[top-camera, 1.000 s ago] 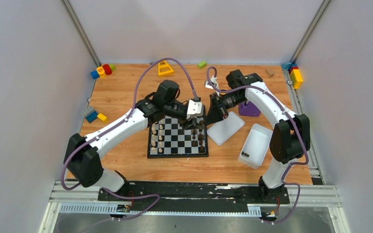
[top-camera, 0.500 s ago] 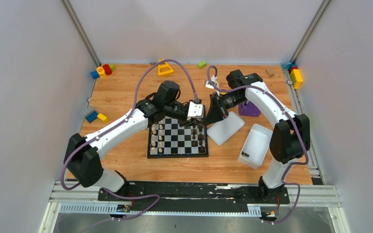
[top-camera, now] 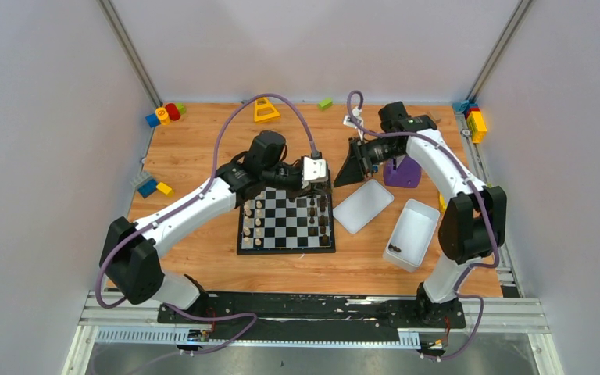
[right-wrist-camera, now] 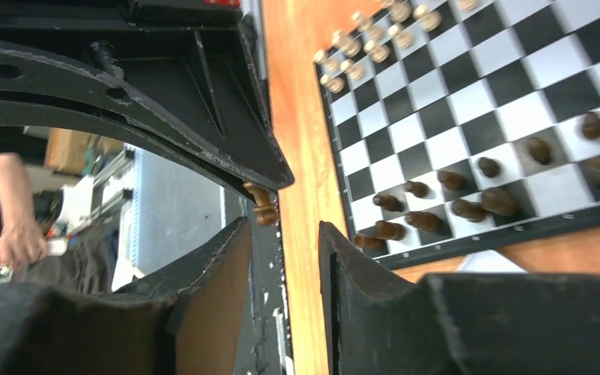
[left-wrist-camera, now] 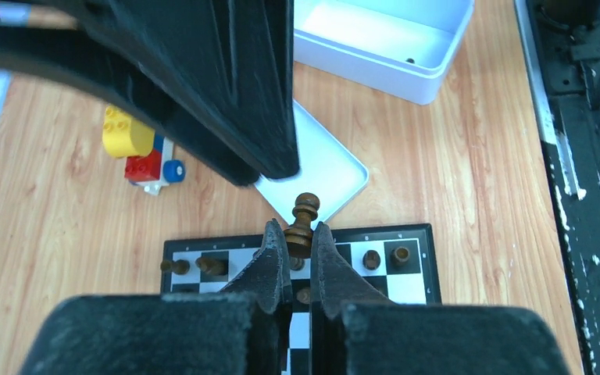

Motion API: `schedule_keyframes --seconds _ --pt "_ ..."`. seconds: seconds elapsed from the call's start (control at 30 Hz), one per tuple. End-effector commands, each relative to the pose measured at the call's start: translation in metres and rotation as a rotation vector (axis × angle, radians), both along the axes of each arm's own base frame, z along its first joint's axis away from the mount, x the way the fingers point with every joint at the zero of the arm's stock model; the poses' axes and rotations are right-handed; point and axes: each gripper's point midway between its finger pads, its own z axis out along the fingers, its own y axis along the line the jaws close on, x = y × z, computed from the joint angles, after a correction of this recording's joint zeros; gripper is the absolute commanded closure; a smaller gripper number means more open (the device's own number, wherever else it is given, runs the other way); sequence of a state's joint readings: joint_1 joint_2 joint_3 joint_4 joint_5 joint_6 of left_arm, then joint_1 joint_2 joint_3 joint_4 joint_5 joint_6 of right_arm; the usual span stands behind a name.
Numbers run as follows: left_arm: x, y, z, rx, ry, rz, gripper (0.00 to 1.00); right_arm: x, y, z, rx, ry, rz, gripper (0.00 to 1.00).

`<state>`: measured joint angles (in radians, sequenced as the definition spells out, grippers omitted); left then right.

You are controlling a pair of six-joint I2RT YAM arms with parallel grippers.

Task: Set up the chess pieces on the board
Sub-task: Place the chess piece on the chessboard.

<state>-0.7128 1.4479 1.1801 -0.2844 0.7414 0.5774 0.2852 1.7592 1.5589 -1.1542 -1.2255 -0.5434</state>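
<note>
My left gripper point(left-wrist-camera: 297, 230) is shut on a dark brown chess piece point(left-wrist-camera: 303, 223), which it holds above the far edge of the board point(left-wrist-camera: 430, 269). In the top view the left gripper point(top-camera: 322, 178) hovers over the board's point(top-camera: 285, 250) far right corner. My right gripper point(top-camera: 347, 167) faces it a little to the right, apart from it. The right gripper point(right-wrist-camera: 285, 226) stands open with nothing between its fingers, and the held piece point(right-wrist-camera: 262, 207) shows just beyond them. Pale pieces point(top-camera: 253, 223) fill the board's left columns, dark pieces point(top-camera: 321, 219) the right.
A white lid point(top-camera: 363, 205) lies right of the board, beside a white tray point(top-camera: 410, 233) holding a dark piece. A purple object point(top-camera: 401, 173) stands behind the lid. Toy blocks point(top-camera: 164, 116) lie at the far left, others point(top-camera: 475, 121) at the far right.
The left gripper has shut on the dark piece. The right gripper has opened, let the piece go and drawn back toward the far side.
</note>
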Motion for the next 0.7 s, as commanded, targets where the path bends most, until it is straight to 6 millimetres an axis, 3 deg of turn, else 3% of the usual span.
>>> schedule_keyframes --seconds 0.0,0.3,0.47,0.67 --pt "0.020 -0.001 0.035 -0.137 0.034 0.159 1.00 0.024 -0.003 0.045 0.067 -0.138 -0.109 0.60" --pt "0.054 -0.007 0.042 -0.261 0.189 0.350 1.00 0.038 0.005 0.039 0.104 -0.035 -0.175 0.58" --pt "0.056 -0.010 0.037 -0.277 0.228 0.360 1.00 0.038 0.007 0.031 0.131 0.040 -0.159 0.57" --pt "0.057 -0.011 0.033 -0.280 0.228 0.360 1.00 0.035 0.009 0.035 0.162 0.060 -0.131 0.66"
